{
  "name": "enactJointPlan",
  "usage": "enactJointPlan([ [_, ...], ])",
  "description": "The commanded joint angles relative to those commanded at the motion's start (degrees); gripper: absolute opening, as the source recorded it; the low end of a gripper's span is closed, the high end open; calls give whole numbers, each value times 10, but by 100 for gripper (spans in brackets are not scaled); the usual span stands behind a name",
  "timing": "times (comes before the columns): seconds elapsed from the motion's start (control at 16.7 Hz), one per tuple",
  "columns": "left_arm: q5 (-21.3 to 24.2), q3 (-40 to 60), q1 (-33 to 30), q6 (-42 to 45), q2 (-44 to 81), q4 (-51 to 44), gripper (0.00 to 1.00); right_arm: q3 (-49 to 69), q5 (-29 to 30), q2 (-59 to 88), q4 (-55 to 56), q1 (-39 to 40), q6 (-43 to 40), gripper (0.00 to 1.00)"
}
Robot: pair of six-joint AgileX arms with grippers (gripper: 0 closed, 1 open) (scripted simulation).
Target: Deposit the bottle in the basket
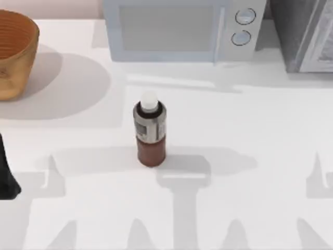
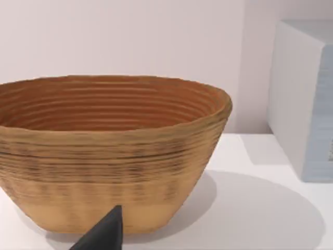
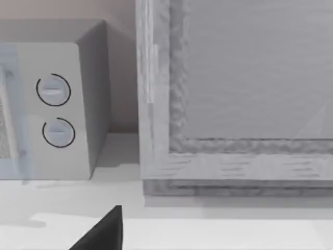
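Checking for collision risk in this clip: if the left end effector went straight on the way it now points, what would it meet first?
Probably the basket: the left wrist view looks straight at its outer wall, with a dark fingertip low in front. Depth between them is unclear.

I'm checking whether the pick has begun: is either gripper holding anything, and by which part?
Nothing is held. The bottle stands upright and alone at the table's middle, no gripper touching it. The basket sits at the far left corner.

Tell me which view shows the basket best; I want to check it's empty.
The left wrist view: the basket faces the camera, its ribbed inside showing, though not its floor. The top view catches part of it at the table's far left.
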Motion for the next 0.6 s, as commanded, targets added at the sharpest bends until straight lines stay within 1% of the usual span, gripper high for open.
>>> enactJointPlan([
  [0.18, 3, 3, -3, -1, 5, 5, 100, 0, 0, 0, 0, 0, 0, 100],
  [0.3, 16, 9, -16, -2, 34, 31, 100, 0, 0, 0, 0, 0, 0, 100],
  [0.42, 29, 13, -30, 0, 88, 78, 100, 0, 0, 0, 0, 0, 0, 100],
  [0.6, 51, 25, -53, 3, 212, 184, 100, 0, 0, 0, 0, 0, 0, 100],
])
